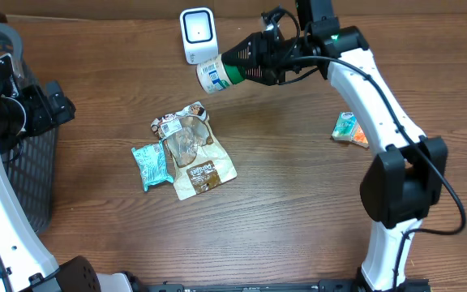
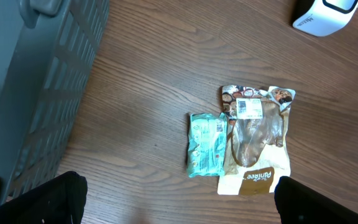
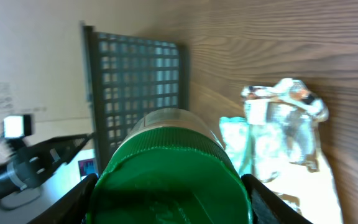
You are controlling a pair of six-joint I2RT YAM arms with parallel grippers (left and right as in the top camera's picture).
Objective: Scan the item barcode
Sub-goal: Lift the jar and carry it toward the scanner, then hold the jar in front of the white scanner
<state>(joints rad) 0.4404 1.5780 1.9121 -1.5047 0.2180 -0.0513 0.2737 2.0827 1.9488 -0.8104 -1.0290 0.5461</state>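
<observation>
Left gripper [image 1: 55, 104] hangs spread wide and empty beside the dark mesh basket [image 1: 31, 174]. Mid-table, a crinkly teal packet [image 1: 151, 166] touches a glossy tan pouch [image 1: 194, 154]. At twelve o'clock stands the boxy white scanner [image 1: 197, 34]. Just in front of it, the green-capped bottle [image 1: 212, 77] lies sideways, its ribbed cap clamped in the right gripper [image 1: 246, 66]. Open woodgrain table [image 1: 298, 186] runs to a small orange-and-teal pack [image 1: 351, 130] at three o'clock.

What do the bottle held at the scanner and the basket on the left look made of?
The bottle: likely plastic, with a white printed label and a green cap with ridged edge and dull sheen. The basket: dark matte grid mesh, plastic or coated wire; cannot tell which.
</observation>
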